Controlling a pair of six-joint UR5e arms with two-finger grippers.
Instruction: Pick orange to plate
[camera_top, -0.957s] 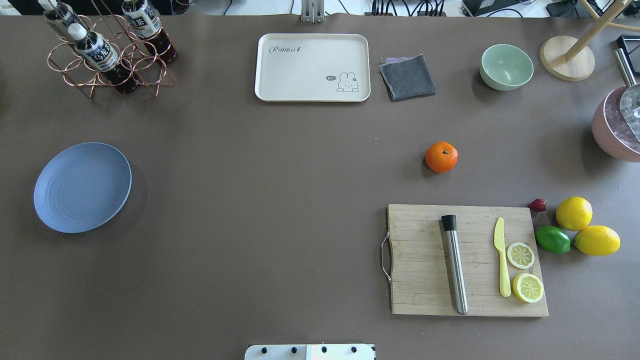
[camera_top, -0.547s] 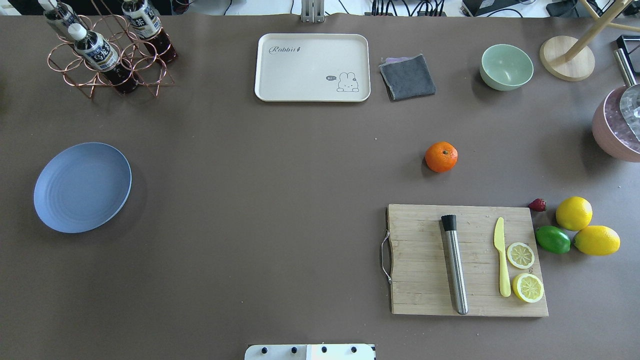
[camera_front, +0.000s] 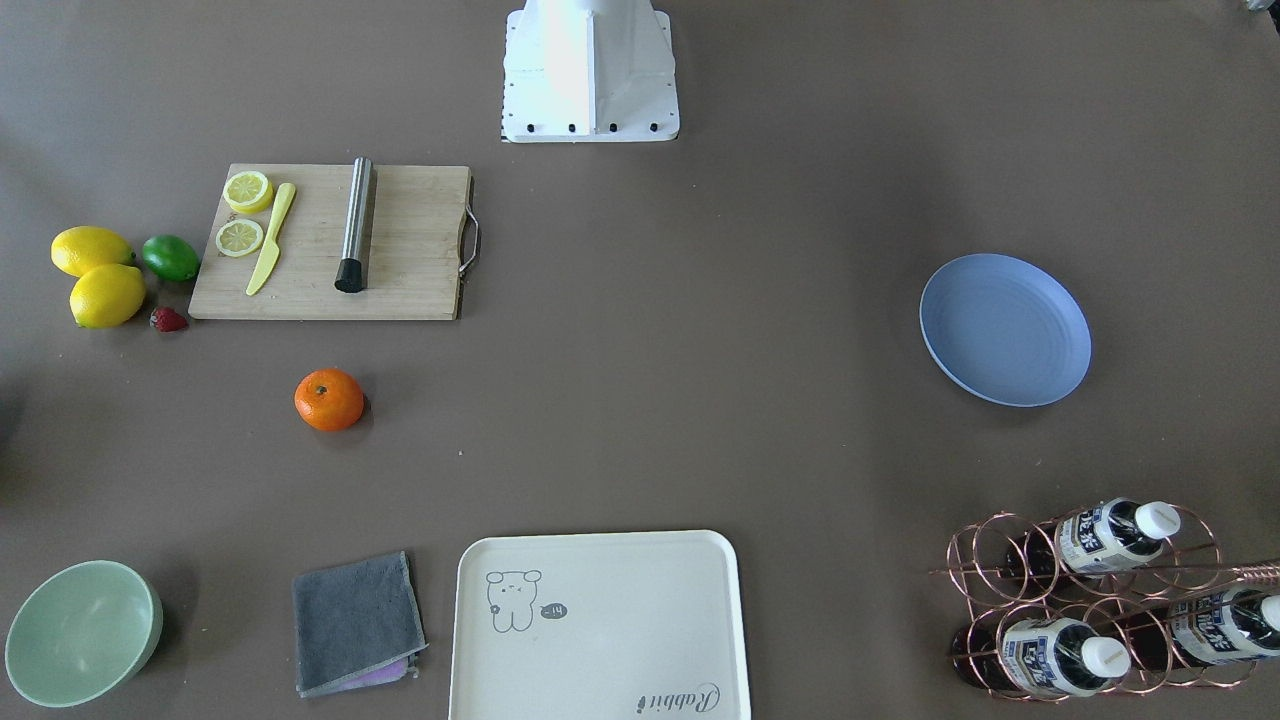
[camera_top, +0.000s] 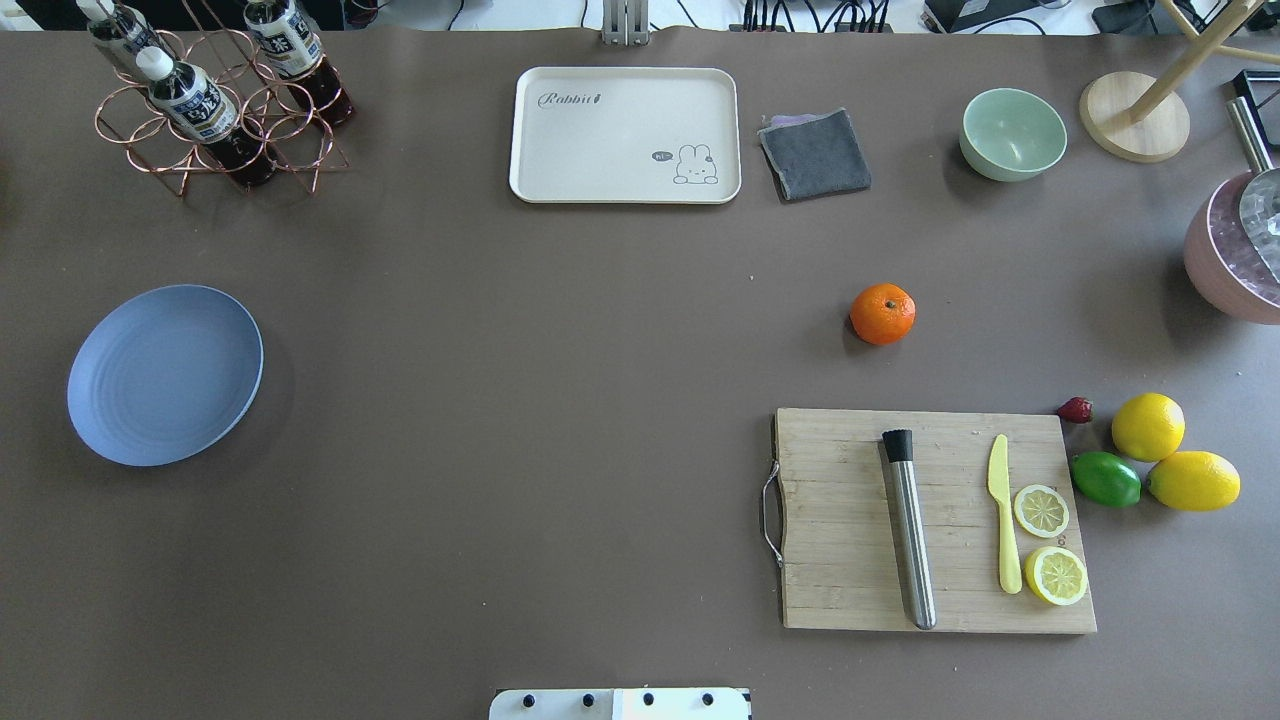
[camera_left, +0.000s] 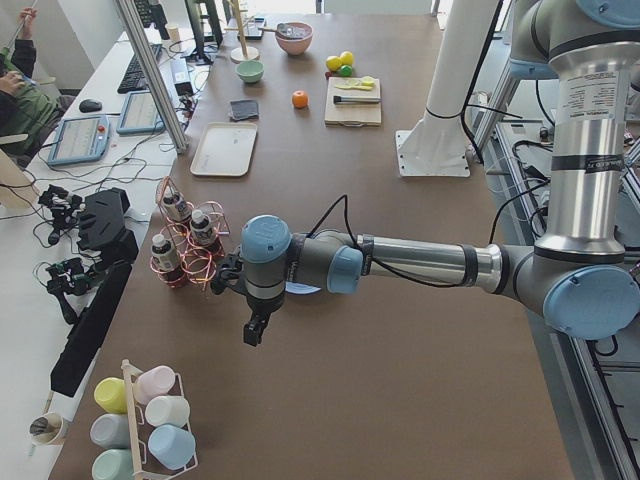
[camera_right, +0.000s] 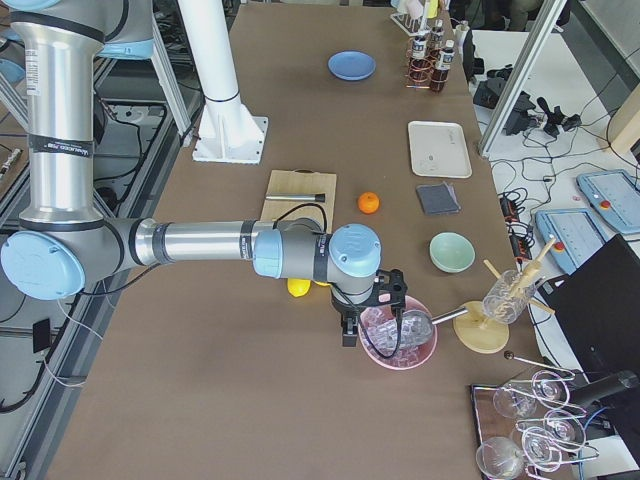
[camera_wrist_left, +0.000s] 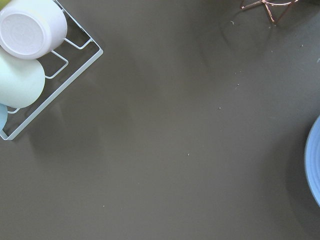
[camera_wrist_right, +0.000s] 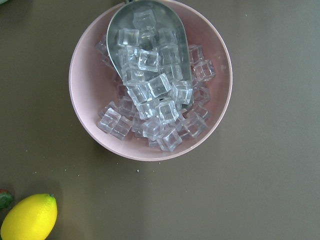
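The orange (camera_top: 882, 314) rests alone on the brown table just beyond the cutting board, also seen as the orange (camera_front: 329, 399). Far across the table lies the light blue plate (camera_top: 165, 375), with nothing on it; its rim (camera_wrist_left: 315, 165) shows at the right edge of the left wrist view. My left gripper (camera_left: 255, 330) hangs near the plate's end of the table, seen only from the side. My right gripper (camera_right: 346, 332) hovers by a pink bowl of ice, far from the orange. Both are open.
A cutting board (camera_top: 935, 520) carries a metal muddler, a yellow knife and lemon slices. Lemons (camera_top: 1148, 427), a lime (camera_top: 1106, 479) and a strawberry lie beside it. The pink ice bowl (camera_wrist_right: 85, 80), mint bowl (camera_top: 1012, 133), grey cloth, cream tray (camera_top: 625, 135) and bottle rack (camera_top: 215, 110) line the far side.
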